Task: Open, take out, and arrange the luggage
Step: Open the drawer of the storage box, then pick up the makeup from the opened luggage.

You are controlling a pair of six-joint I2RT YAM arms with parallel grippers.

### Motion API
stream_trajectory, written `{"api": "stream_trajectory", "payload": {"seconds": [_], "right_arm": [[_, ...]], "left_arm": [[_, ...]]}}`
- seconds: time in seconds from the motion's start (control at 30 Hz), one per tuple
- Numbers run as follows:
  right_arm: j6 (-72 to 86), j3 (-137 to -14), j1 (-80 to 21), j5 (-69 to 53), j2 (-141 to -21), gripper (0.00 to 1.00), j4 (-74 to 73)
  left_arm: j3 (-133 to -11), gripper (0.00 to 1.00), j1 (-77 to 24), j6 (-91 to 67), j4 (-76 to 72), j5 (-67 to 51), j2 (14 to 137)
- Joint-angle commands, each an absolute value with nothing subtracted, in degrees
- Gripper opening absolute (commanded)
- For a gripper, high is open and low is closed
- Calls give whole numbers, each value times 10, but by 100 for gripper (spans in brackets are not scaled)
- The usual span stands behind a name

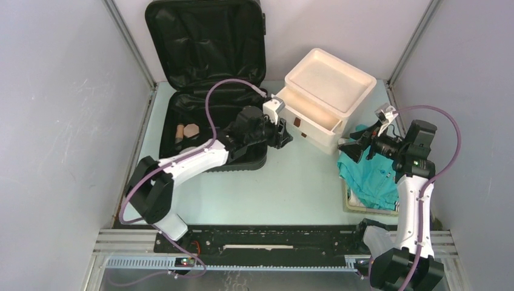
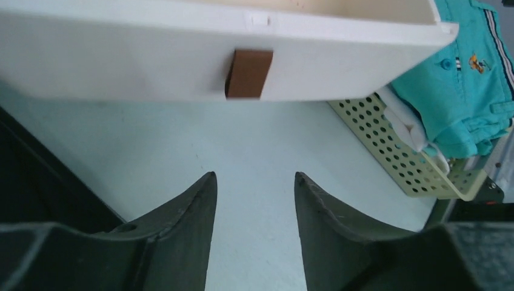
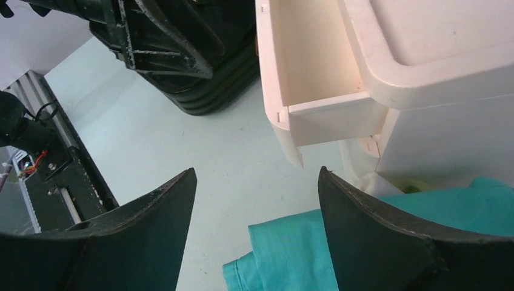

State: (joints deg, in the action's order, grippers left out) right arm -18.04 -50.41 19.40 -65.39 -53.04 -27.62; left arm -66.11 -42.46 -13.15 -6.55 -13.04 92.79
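Black, ribbed hard-shell suitcase (image 1: 206,45) lies open at the left rear of the pale table (image 1: 291,188), its lid raised toward the back wall. The left hand (image 2: 254,179) is released, fingers apart with nothing between them, facing the brown tab (image 2: 248,74) on the white plastic drawer box (image 1: 330,82). The right hand (image 3: 256,173) gapes empty above a teal garment (image 3: 291,254).

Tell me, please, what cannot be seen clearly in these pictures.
- Small items in the luggage: top view, too small to identify.
- Luggage's lower half, right side: top view, hidden by the left arm.
- Inside of the basket: top and left wrist views, covered by teal clothes.
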Motion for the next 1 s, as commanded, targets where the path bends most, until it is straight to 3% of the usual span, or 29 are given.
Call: {"api": "stream_trajectory", "payload": {"seconds": [0.0,0.23,0.43,0.67,0.97], "right_arm": [[-214,-515,203,-708,-520,81,-290],[-257,-515,211,-740,-515,82,-314],[-298,-515,224,-758,-510,84,-338],[-345,-515,248,-782,-509,84,-370],[-354,-515,258,-796,-503,84,-377]], "left_arm": [[-627,59,-430,-116,-8,-118,837],[-566,72,-429,-13,91,-33,690],[-500,99,-424,17,148,107,563],[-436,100,-333,-40,141,77,427],[-445,100,-246,-70,154,42,415]]}}
